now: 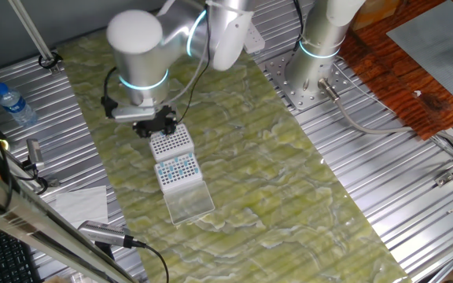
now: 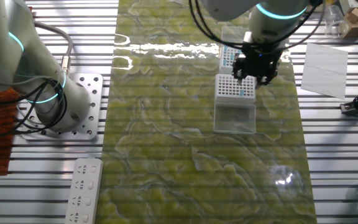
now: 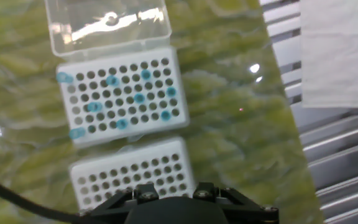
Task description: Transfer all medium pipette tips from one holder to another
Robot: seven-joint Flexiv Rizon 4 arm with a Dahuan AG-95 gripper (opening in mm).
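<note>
Arm bent low over table, claw [image 1: 154, 123] pointing down, finger state unclear

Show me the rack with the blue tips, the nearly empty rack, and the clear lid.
rack with blue tips [image 3: 120, 96], hand view, middle of its white top
nearly empty rack [image 3: 132, 174], hand view, its holed top
clear lid [image 3: 107, 28], hand view, its flat centre

The white plastic rack with scattered light-blue tips [image 3: 118, 93] is hemmed by its open clear lid [image 3: 107, 25] on one end and a nearly bare white rack [image 3: 132, 173] just beside the other; green mat flanks it
</note>
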